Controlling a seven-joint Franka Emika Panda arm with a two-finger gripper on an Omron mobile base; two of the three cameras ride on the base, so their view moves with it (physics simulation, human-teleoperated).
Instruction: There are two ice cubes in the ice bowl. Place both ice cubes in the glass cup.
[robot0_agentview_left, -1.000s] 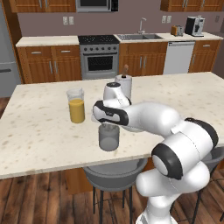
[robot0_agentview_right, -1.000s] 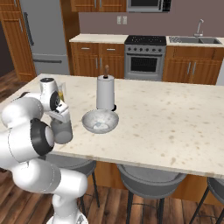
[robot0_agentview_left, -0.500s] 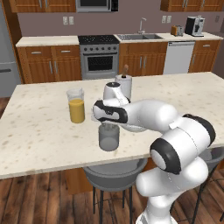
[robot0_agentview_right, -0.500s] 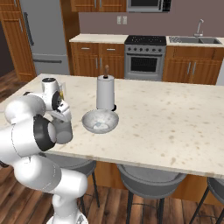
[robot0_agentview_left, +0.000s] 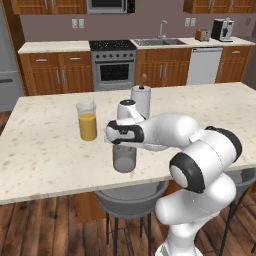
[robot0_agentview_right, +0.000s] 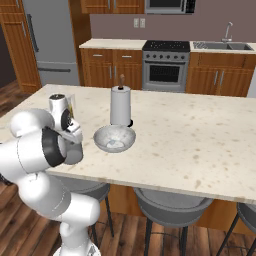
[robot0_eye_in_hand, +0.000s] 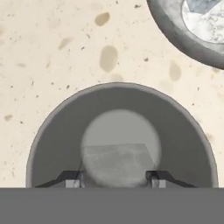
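Fingers (robot0_eye_in_hand: 116, 178) set apart w/ a pale ice cube (robot0_eye_in_hand: 117, 159) between the tips, directly above the glass cup (robot0_eye_in_hand: 119, 135) mouth; contact w/ cube can't be told. Cup stands on table (robot0_agentview_left: 40, 155), just beside ice bowl (robot0_agentview_right: 114, 138). Something pale in the bowl. Orange-liquid glass (robot0_agentview_left: 87, 121) near cup, paper towel roll (robot0_agentview_right: 120, 104) behind bowl.

The glass cup (robot0_agentview_left: 124, 158) is set on the table (robot0_agentview_left: 45, 160), with the ice bowl (robot0_agentview_right: 114, 138) just beside it and the hand (robot0_eye_in_hand: 115, 178) right above it.
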